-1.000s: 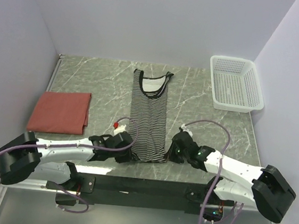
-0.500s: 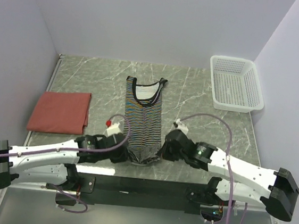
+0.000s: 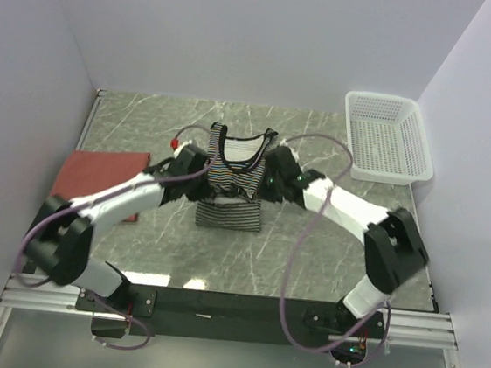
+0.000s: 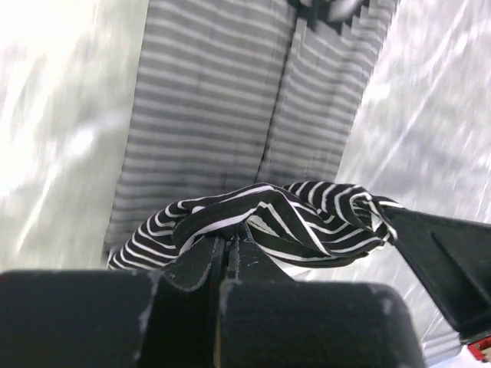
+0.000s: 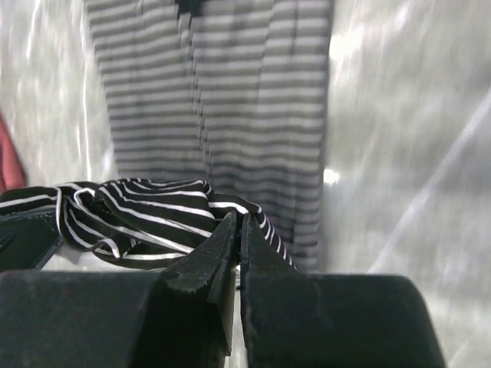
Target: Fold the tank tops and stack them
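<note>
Table [image 3: 328,237]: grey-green marble-look top w/ pale veins, walls on L, R & far sides. Lying on it:

- Brick-red tank top [image 3: 97,173], folded flat into a rough rectangle, at the L edge, approx mid-depth.
- Striped tank top [image 3: 229,213], black & white w/ black trim, in the ctr. Neck end points toward the far wall. Lower part is doubled back over the rest, w/ some cloth raised off the surface, so only part rests flat.
- White mesh basket [image 3: 391,173] in the far R corner, well apart from both tops.

Red & striped tops are near each other, not touching.
</note>
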Available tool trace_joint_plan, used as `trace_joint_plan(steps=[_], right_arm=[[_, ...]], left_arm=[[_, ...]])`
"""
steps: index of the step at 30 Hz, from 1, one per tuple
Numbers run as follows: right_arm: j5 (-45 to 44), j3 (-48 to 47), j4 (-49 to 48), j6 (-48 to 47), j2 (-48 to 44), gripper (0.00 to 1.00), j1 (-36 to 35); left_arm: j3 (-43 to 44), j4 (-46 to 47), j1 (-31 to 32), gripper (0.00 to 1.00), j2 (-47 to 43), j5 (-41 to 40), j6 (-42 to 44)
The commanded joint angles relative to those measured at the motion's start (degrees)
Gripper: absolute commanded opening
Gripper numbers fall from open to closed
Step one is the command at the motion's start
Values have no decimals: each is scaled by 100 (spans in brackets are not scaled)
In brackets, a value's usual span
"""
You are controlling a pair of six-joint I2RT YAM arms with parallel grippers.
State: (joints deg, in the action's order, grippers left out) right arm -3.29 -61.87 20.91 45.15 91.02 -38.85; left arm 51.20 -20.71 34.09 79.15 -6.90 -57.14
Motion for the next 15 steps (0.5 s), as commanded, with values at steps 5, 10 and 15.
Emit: trace_joint_plan(steps=[5, 10, 15], right_arm=[[627, -1801, -17, -682, 1698, 0, 958], [811, -2602, 62, -779, 2419, 38, 1379], [725, -2559, -78, -963, 2262, 59, 1556]], left_arm=[[1760, 840, -956, 1, 2056, 1012, 810], [2726, 1210, -1342, 43, 3043, 1436, 1065], [2563, 1604, -1492, 76, 2888, 1595, 917]])
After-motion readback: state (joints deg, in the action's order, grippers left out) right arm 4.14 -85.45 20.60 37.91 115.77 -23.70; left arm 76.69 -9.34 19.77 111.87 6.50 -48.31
